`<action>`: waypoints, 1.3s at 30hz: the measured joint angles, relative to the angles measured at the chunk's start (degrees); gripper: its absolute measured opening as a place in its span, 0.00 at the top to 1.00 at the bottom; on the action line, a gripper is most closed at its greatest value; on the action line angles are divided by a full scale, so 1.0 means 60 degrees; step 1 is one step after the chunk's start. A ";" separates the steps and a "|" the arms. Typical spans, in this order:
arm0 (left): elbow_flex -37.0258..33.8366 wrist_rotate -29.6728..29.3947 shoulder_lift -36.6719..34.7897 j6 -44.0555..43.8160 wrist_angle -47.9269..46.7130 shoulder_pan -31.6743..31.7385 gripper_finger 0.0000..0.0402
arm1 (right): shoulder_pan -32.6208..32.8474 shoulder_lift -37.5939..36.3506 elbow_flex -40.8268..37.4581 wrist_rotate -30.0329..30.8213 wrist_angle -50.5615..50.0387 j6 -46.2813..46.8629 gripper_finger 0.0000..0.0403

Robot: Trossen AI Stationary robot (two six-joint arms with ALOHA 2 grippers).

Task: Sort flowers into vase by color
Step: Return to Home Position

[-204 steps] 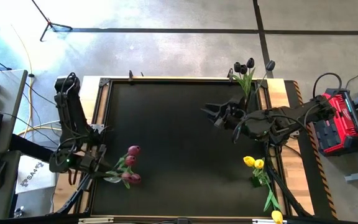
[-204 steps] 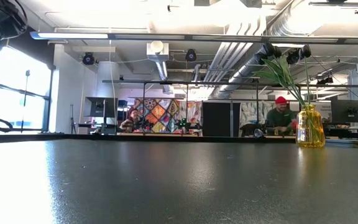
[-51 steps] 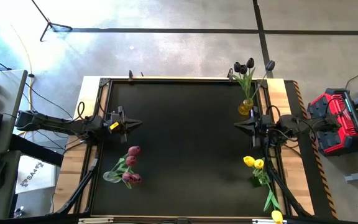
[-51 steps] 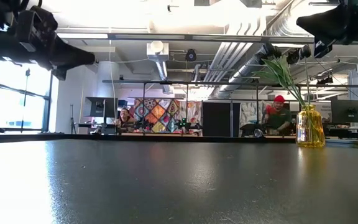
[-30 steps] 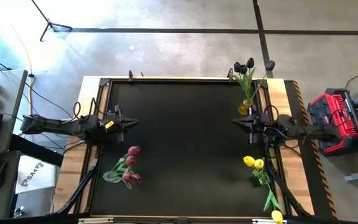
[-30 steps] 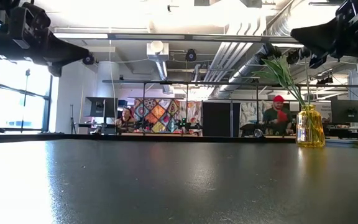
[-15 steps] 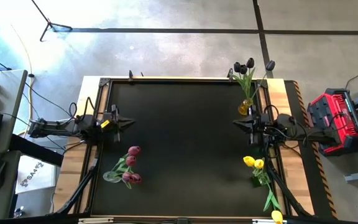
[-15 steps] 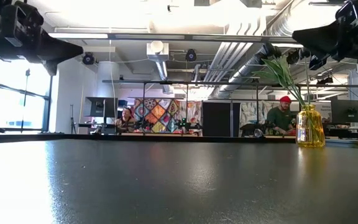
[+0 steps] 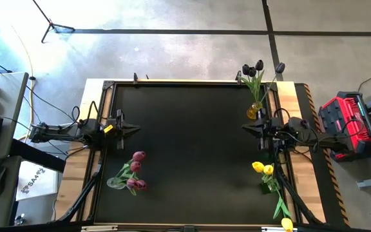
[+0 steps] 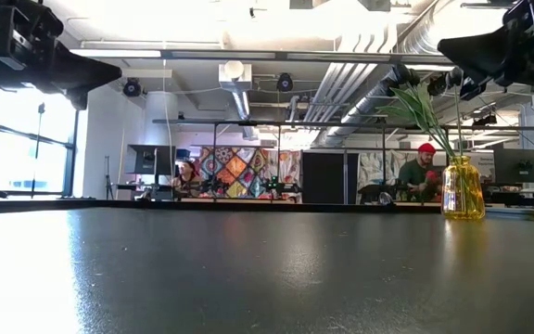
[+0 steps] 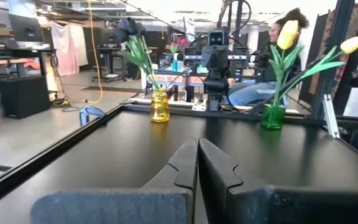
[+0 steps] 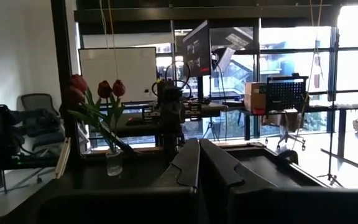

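On the black matte table (image 9: 185, 142): pink-magenta artificial tulips (image 9: 136, 169) in a clear glass vase (image 9: 114, 183), left; near-black tulips (image 9: 252, 67) in a yellow glass vase (image 9: 254, 112) and yellow tulips (image 9: 261, 169) in a green vase (image 9: 265, 188), right. The left gripper (image 9: 127, 128) and right gripper (image 9: 244, 127) hover at its edges, jaws clenched, empty. Stems likely light, floppy — pinch mid-stem. Low view shows only the yellow vase; high view, all three.

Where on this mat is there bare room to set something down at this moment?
The whole middle of the black mat is bare, from the left claw across to the right claw. The right edge is crowded: yellow vase, right claw, then green vase. The clear vase with red tulips takes the left edge beside the left claw.
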 joint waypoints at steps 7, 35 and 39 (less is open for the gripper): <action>0.0000 0.0020 0.0000 0.0067 0.0012 0.0004 1.00 | 0.0003 0.0000 0.0000 -0.0022 0.0257 -0.0336 1.00; 0.0000 0.1314 0.0000 -0.0178 -0.0219 0.0007 1.00 | 0.0010 0.0011 -0.0007 -0.0776 0.0265 -0.0378 1.00; 0.0000 0.1247 0.0007 -0.0114 -0.0212 0.0007 1.00 | 0.0010 0.0015 -0.0011 -0.0776 -0.0274 -0.0344 1.00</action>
